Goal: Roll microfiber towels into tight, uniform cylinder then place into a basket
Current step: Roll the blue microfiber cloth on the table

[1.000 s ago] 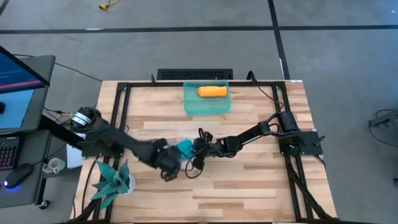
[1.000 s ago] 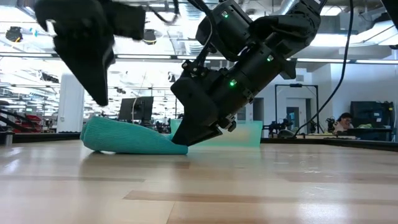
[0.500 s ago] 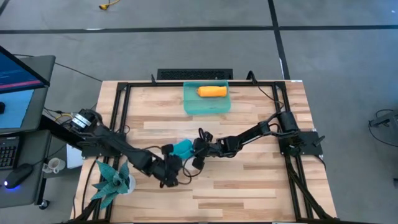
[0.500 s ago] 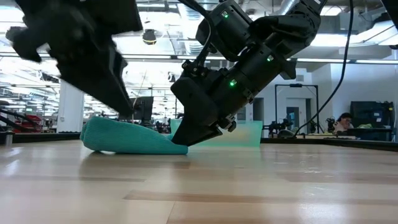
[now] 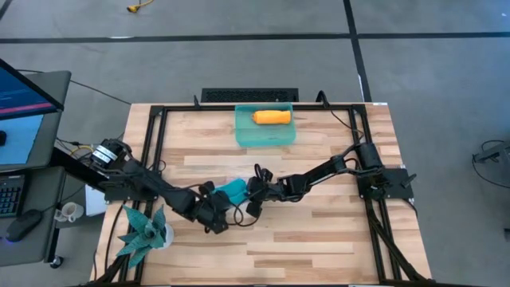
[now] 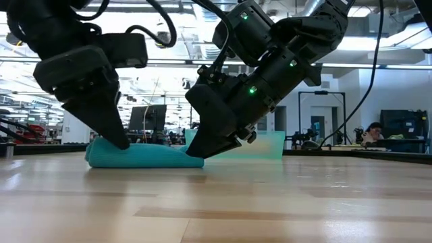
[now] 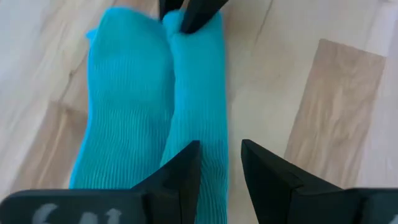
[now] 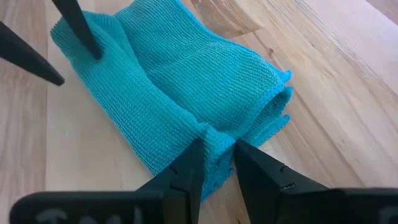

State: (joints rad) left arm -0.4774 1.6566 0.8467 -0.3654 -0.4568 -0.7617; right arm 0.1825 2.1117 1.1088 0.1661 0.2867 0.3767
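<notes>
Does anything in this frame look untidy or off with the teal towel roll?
The teal towel is a loose, flattened roll rather than a tight cylinder, with an end gaping open near the right gripper, which pinches it. The left gripper reaches for the opposite end. The orange towel already lies rolled in the basket.

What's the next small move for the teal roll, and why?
Probably more work on the roll with the left gripper. The teal towel lies rolled on the table; the right gripper pinches one end, the left gripper straddles the other. The orange towel already sits in the basket, with room beside it.
</notes>
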